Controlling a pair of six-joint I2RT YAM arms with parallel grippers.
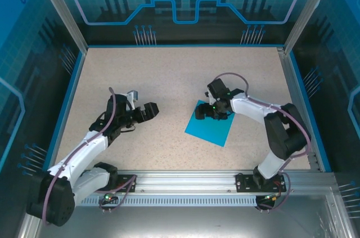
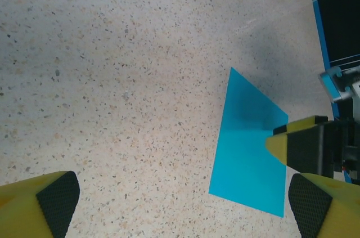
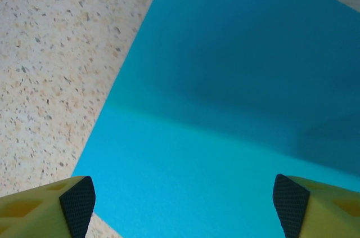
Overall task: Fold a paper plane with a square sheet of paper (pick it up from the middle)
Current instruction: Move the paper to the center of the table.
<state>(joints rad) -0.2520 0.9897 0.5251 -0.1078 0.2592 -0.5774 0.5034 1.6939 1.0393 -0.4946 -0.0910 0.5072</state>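
The square sheet of paper (image 1: 211, 128) lies flat and unfolded on the speckled tabletop (image 1: 169, 69), right of its centre and somewhat nearer the near edge, turned a little so that its sides run askew to the tabletop's edges. The right jaws stand over the sheet's far part, by the corner that points toward the far edge. In the right wrist view they are spread wide, one black pad (image 3: 79, 204) at the lower left and the other at the lower right, with the cyan sheet (image 3: 225, 108) between and beneath them and a soft shadow across it. Whether the pads touch the paper cannot be told. The left jaws are also wide apart and hold nothing. They sit over bare tabletop left of centre, well apart from the sheet, facing toward it. The left wrist view has the sheet (image 2: 250, 148) ahead, beyond its own pads (image 2: 56, 198).
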